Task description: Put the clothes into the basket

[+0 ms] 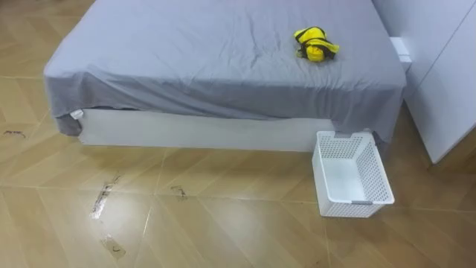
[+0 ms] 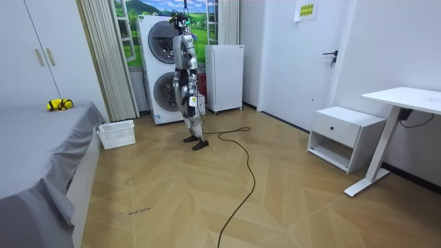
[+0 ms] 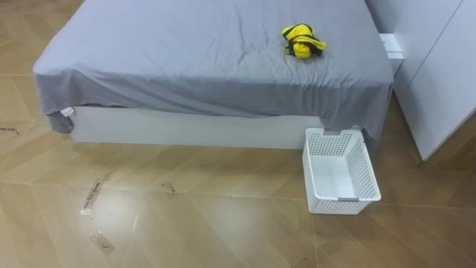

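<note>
The yellow clothes (image 1: 315, 43) on the bed (image 1: 186, 59) lay far ahead of the left hand (image 2: 192, 103), and I couldn't tell whether it was open or closed. You needed to walk close first, with the basket (image 1: 351, 175) to its right.

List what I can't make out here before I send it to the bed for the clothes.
- Yellow-and-black clothes: bunched up; piece count unclear in both eye views.
- Bed: far part cut off by the eye views' top edge and the room view's left edge.
- Basket: in the room view its own wall hides the inside.
- Hands: too small in the room view to read.
</note>
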Controlling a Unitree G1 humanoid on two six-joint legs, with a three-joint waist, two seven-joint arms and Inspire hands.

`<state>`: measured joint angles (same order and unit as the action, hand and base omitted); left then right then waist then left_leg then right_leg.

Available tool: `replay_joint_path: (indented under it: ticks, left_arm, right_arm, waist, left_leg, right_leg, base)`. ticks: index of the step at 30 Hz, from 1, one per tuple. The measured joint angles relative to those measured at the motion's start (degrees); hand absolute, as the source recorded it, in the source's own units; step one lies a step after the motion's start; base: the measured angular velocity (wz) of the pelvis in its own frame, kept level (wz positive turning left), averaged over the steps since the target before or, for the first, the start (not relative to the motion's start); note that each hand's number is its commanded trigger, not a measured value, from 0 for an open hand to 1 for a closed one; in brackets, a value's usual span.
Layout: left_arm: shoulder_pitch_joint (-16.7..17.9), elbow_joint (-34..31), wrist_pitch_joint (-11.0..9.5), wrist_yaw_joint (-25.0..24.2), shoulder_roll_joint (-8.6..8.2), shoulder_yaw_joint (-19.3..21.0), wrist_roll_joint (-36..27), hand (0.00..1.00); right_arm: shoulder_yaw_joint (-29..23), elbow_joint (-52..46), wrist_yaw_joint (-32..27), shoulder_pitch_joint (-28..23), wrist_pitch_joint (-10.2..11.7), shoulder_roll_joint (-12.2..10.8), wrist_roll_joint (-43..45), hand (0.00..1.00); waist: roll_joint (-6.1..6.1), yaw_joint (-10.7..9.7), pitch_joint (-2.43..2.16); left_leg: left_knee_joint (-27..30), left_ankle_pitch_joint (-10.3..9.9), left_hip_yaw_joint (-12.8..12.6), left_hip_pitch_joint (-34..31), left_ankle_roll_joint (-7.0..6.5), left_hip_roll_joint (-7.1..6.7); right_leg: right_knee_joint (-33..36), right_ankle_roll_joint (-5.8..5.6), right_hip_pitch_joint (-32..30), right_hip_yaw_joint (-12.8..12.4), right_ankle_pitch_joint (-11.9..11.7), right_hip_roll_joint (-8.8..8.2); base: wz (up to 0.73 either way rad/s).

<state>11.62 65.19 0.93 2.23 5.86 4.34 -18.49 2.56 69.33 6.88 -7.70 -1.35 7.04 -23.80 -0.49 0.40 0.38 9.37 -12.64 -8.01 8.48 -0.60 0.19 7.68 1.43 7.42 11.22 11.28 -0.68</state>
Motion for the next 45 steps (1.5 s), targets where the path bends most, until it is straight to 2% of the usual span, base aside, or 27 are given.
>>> replay_joint_path:
  ticks: [10, 22, 24, 26, 28, 30, 32, 33, 35, 36, 37, 38, 39, 40, 41, 42, 43, 44, 45]
  left_arm:
    - [0.0, -0.7, 0.2, 1.2, 0.07, 0.0, 0.3, 0.0]
    - [0.3, -0.8, 0.3, -0.2, 0.07, 0.0, 0.0, 0.0]
    - [0.3, -0.8, 0.2, -0.3, 0.07, 0.1, -0.1, 0.0]
    - [0.3, -0.9, -0.1, -0.4, 0.05, 0.7, -0.1, 0.0]
    - [0.1, -1.1, -0.4, -0.5, 0.21, 1.2, -1.5, 0.0]
    - [0.2, -1.1, -0.9, -0.5, 0.5, 1.7, -3.2, 0.0]
    - [0.1, -1.1, -1.6, -0.5, 0.61, 2.2, -5.2, 0.0]
    - [0.1, -1.2, -2.1, -0.5, 0.35, 2.2, -7.8, 0.0]
    - [0.1, -2.0, -3.0, -0.6, -0.05, 1.9, -11.4, 0.0]
    - [0.2, -2.8, -3.6, -0.5, -0.16, 1.7, -12.5, 0.0]
    - [0.8, -3.4, -4.4, -0.4, -0.21, 2.3, -12.6, 0.0]
    - [1.1, -3.3, -4.8, 0.0, -0.18, 2.3, -12.6, 0.0]
    - [2.1, -3.1, -5.0, 0.9, -0.25, 2.2, -12.7, 0.0]
    - [3.3, -2.4, -5.0, 1.4, -0.29, 2.2, -13.1, 0.0]
    - [3.7, -2.2, -5.0, 1.4, -0.3, 2.2, -13.1, 0.0]
    - [4.5, -2.1, -5.0, 1.1, -0.42, 2.1, -13.1, 0.0]
    - [4.6, -1.9, -4.9, 0.8, -0.4, 1.8, -13.1, 0.0]
    - [4.7, -1.9, -5.0, 0.6, -0.43, 1.8, -13.0, 0.0]
    - [4.2, -1.8, -5.1, 0.5, -0.46, 1.2, -12.8, 0.0]
  right_arm:
    - [0.1, 0.7, 0.1, 0.8, -0.1, -0.3, 0.4, 0.0]
    - [0.3, 0.7, 0.1, 1.0, 0.0, -0.2, 0.3, 0.0]
    - [0.6, 0.7, 0.1, 1.0, 0.0, -0.2, 0.4, 0.0]
    - [0.6, 0.7, 0.3, 1.0, 0.0, -0.2, 1.0, 0.0]
    - [0.8, 0.8, 0.5, 1.0, 0.1, -0.2, 1.2, 0.0]
    - [0.9, 0.8, 0.7, 1.1, 0.1, -0.3, 1.5, 0.0]
    - [0.9, 0.8, 0.6, 1.0, 0.5, -0.3, 1.0, 0.0]
    - [1.2, 1.2, 0.0, 0.9, 0.7, -0.2, 0.1, 0.0]
    - [1.2, 1.4, -0.6, 0.9, 0.6, 0.0, -1.4, 0.0]
    - [1.2, 1.4, -0.7, 1.0, 0.5, 0.1, -1.1, 0.0]
    - [1.1, 1.5, -0.7, 0.9, 0.4, 0.1, -0.4, 0.0]
    - [1.1, 1.5, -0.7, 0.8, 0.2, 0.1, -0.3, 0.0]
    - [1.2, 1.4, -0.7, 0.9, 0.0, 0.2, 1.0, 0.0]
    - [1.2, 1.3, -0.7, 0.6, 0.0, 0.2, 1.7, 0.0]
    - [1.1, 1.0, -0.7, 0.2, 0.0, 0.2, 1.6, 0.0]
    - [0.8, 0.3, -0.7, -0.4, 0.0, 0.2, 1.7, 0.0]
    - [0.5, 0.3, -0.6, -0.5, 0.0, 0.2, 1.6, 0.0]
    - [0.3, 0.3, -0.6, -0.9, 0.0, 0.2, 1.7, 0.0]
    - [-0.1, -0.1, -0.6, -0.7, 0.1, 0.2, 1.6, 0.0]
  waist:
    - [-0.71, 0.0, 0.04]
    - [-0.2, 0.2, -0.05]
    - [-0.4, 0.4, -0.04]
    - [-0.44, 1.1, -0.08]
    - [-0.57, 1.5, -0.14]
    - [-0.76, 1.6, -0.26]
    - [-0.88, 1.3, -0.03]
    - [-1.15, 1.4, 0.27]
    - [-1.02, 1.5, 0.33]
    - [-1.06, 1.8, 0.33]
    - [-1.17, 2.4, 0.28]
    - [-1.32, 2.8, 0.19]
    - [-1.24, 3.2, 0.22]
    - [-1.32, 3.0, 0.22]
    - [-1.43, 2.9, 0.14]
    - [-1.81, 2.8, 0.09]
    - [-2.38, 2.6, -0.44]
    - [-3.36, 2.5, -0.54]
    - [-3.78, 2.9, -0.27]
  left_leg:
    - [-0.1, 0.0, 0.1, 0.0, 0.01, -0.05]
    - [0.1, 0.0, -0.1, -0.2, 0.02, -0.01]
    - [0.6, -0.1, -0.6, -0.5, 0.17, 0.07]
    - [3.3, -1.3, -1.0, -1.9, 0.38, 0.71]
    - [9.9, -3.1, -1.3, -4.6, 1.06, 2.0]
    - [16.0, -3.9, -1.3, -7.1, 1.25, 2.5]
    - [25.5, -3.7, -1.4, -12.1, 1.18, 3.84]
    - [29.7, -4.4, -1.0, -15.8, 0.55, 4.08]
    - [26.2, -4.3, -1.2, -21.7, 0.3, 2.96]
    - [20.4, -2.5, -1.2, -25.2, 0.88, 1.94]
    - [13.6, 2.1, -1.3, -27.9, 1.31, 1.33]
    - [10.9, 4.2, -1.3, -28.9, 1.5, 1.17]
    - [6.2, 7.7, -1.2, -29.9, 1.56, 1.3]
    - [3.5, 11.1, -1.3, -30.6, 1.27, 1.34]
    - [3.2, 12.9, -1.5, -30.9, 0.81, 1.19]
    - [4.3, 16.7, -2.4, -31.4, -0.97, 0.33]
    - [7.3, 16.5, -3.4, -32.2, -3.82, -1.52]
    - [9.4, 14.5, -4.2, -32.8, -4.02, -2.31]
    - [13.8, 11.3, -5.0, -33.8, -4.55, -3.25]
  right_leg:
    - [0.0, -0.03, 0.2, -0.3, 0.3, 0.01]
    - [0.1, 0.02, -0.1, 0.0, 0.3, 0.16]
    - [0.2, 0.18, -0.4, -0.1, 0.4, 0.19]
    - [1.3, 0.45, -1.3, -0.2, 1.0, 0.25]
    - [3.5, 0.93, -2.1, -0.3, 2.3, 0.55]
    - [4.8, 1.42, -2.3, -0.4, 3.4, 0.57]
    - [5.1, 1.91, -1.6, -0.9, 4.1, 0.87]
    - [5.7, 2.72, -1.3, -1.5, 5.1, 0.93]
    - [6.4, 2.62, -1.5, -1.9, 6.2, 0.43]
    - [6.5, 2.21, -1.6, -1.9, 6.9, -0.13]
    - [7.0, 1.85, -1.3, -2.2, 8.0, -0.7]
    - [7.3, 1.65, -1.2, -2.5, 8.5, -1.27]
    - [7.1, 1.09, -0.3, -3.3, 9.5, -1.87]
    - [7.0, 0.31, 0.8, -3.7, 10.8, -2.71]
    - [6.9, -0.12, 1.5, -4.0, 11.5, -3.27]
    - [6.8, -1.72, 2.4, -4.4, 12.5, -4.64]
    - [6.6, -3.0, 2.7, -5.1, 13.6, -6.6]
    - [6.5, -3.57, 2.9, -5.1, 14.0, -7.79]
    - [7.4, -4.16, 3.4, -5.0, 13.9, -9.01]
  base:
    - [0.01]
    - [0.01]
    - [-0.06]
    - [-0.11]
    - [-0.09]
    - [0.02]
    - [0.18]
    - [0.23]
    - [0.18]
    - [-0.08]
    - [-0.24]
    - [-0.47]
    - [-0.5]
    - [-0.41]
    - [-0.21]
    - [-0.03]
    - [0.0]
    - [0.0]
    - [-0.09]
